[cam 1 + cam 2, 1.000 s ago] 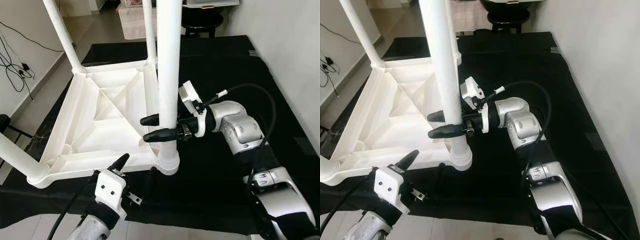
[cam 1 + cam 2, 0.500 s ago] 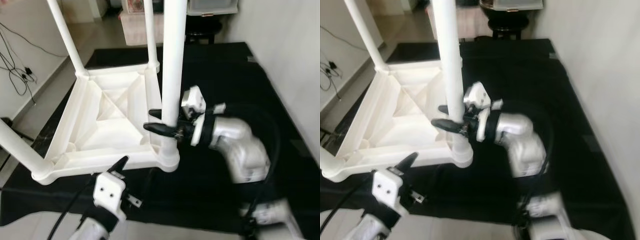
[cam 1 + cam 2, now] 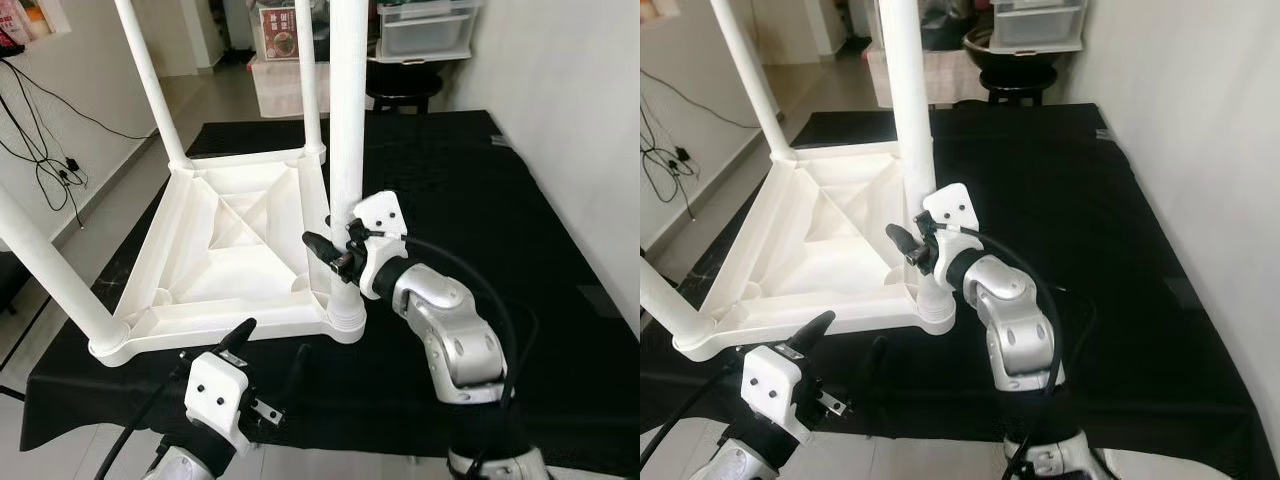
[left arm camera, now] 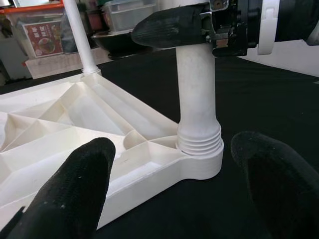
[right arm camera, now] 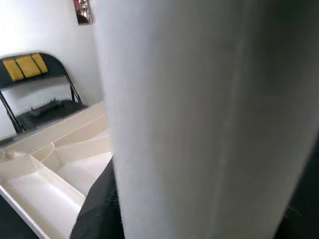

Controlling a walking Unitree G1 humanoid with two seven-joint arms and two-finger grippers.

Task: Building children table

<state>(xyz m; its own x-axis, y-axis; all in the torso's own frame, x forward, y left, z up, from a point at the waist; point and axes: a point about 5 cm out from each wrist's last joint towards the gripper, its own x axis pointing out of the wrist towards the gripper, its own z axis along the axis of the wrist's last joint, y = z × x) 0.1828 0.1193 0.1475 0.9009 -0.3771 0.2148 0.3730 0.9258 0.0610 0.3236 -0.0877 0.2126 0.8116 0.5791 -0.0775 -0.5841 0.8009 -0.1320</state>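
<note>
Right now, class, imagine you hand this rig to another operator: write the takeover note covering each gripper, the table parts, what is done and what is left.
Right gripper: shut on the near-right leg, low on it, just above its socket.
Left gripper: open, holding nothing, just in front of the same corner.
Table top: upside down on the black mat.
Done: four legs stand upright in the corner sockets.
Left: judging by the threads still showing at the socket, possibly tightening this leg, then turning the table over.

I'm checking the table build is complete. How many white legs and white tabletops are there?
Legs: 4
Tabletop: 1
Total: 5
</note>
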